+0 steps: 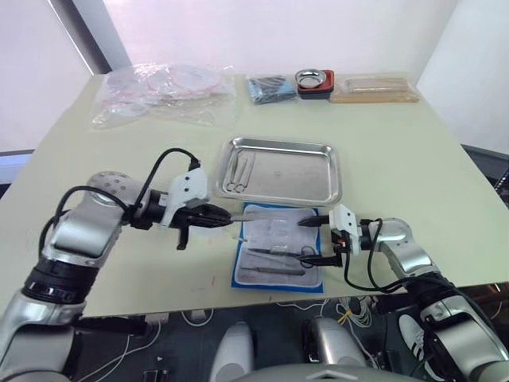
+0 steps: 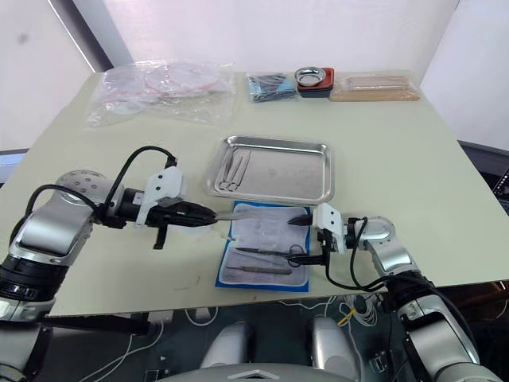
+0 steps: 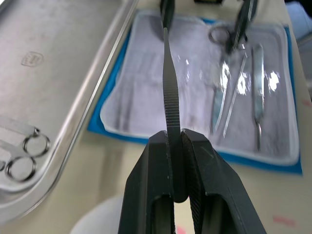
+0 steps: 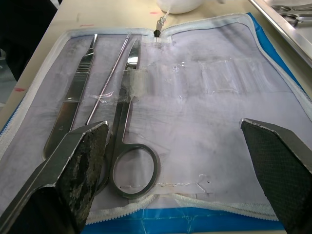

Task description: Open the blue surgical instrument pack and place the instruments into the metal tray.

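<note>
Pale tabletop against a white wall; supplies are lined up along the far edge, well clear of both arms. Blue surgical instrument pack lies unfolded, clear pocketed face up, directly between the two grippers and just short of the metal tray, which sits beyond their tips. Left gripper: fingers clamped on the ribbed handle of slim forceps, tool held level and pointing out over the pack's far left corner — likely clear of its pocket and ready to swing to the tray. Right gripper: fingers spread wide, gripping nothing, hovering low over the pack's open side; scissors, a scalpel-like handle and a thin probe remain under the plastic straps just ahead of it — probably staged to steady the pouch or take the next tool. Two ring-handled instruments already rest in the tray's left end.
</note>
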Available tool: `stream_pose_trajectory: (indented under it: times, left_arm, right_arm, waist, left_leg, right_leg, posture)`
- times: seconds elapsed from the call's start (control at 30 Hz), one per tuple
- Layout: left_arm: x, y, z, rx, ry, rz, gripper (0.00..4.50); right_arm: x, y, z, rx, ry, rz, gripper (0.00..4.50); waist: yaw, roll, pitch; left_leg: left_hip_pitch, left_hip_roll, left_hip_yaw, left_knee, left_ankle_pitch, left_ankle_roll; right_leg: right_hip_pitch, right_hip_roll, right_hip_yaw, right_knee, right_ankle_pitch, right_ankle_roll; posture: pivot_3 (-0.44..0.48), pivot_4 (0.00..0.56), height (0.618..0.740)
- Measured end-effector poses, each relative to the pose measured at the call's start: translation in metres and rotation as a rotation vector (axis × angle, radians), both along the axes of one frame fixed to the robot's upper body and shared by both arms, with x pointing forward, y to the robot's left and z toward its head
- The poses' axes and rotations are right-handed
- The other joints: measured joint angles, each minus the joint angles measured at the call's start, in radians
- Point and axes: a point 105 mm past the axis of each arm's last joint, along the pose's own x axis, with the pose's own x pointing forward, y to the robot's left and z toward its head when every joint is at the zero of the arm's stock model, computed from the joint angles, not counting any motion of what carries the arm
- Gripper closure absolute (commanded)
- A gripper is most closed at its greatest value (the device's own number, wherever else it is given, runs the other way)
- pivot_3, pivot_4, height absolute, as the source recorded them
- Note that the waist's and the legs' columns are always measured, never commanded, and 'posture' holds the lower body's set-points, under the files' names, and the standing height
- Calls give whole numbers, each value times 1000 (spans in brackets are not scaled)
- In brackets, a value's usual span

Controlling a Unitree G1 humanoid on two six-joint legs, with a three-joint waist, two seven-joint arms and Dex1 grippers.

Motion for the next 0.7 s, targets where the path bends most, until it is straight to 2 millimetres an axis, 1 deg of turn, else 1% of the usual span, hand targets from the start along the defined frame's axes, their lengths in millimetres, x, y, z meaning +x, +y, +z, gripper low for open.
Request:
stream_pose_trajectory:
  times: [0.17, 0.27, 0.4, 0.5, 0.57, 0.7]
  left_arm:
    - [16, -22, 9, -125, -56, 129, 4446]
    - [22, -31, 7, -164, -62, 197, 4446]
    - [36, -42, 3, -234, -66, 338, 4446]
    - [49, -49, 6, -269, -105, 449, 4446]
    - [57, -58, 7, -301, -138, 517, 4446]
    - [65, -61, 7, -300, -190, 601, 4446]
  right_arm:
    - [0, 0, 0, 1, 1, -1, 0]
    - [0, 0, 0, 1, 1, -1, 0]
    - [1, 0, 0, 0, 0, -2, 0]
    - [1, 0, 0, -2, -1, -2, 0]
    - [2, 0, 0, -3, -1, -2, 0]
    - [1, 0, 0, -3, -1, 0, 0]
  waist:
    - [-1, -2, 0]
    - [-1, -3, -1]
    - [-1, -6, -2]
    - [0, -6, -3]
    - [-1, -6, -3]
    - [-1, -5, -3]
  left_leg:
    - [0, 0, 0, 1, 0, 0]
    - [1, 0, -1, 1, 0, 0]
    - [1, 0, -2, 2, 0, 0]
    - [1, 0, -3, 3, 0, 0]
    - [1, -1, -3, 4, 0, 0]
    - [1, -1, -3, 4, 0, 0]
  right_leg:
    - [1, 1, 1, 1, 0, 0]
    - [2, 2, 1, 1, 0, 0]
    - [3, 3, 2, 1, 0, 0]
    - [3, 4, 3, 1, 0, 0]
    - [4, 5, 4, 1, 0, 1]
    - [4, 7, 6, 1, 1, 1]
  posture:
    - [0, 150, 740]
    - [0, 150, 740]
    - [0, 150, 740]
    - [0, 150, 740]
    - [0, 150, 740]
    - [0, 150, 740]
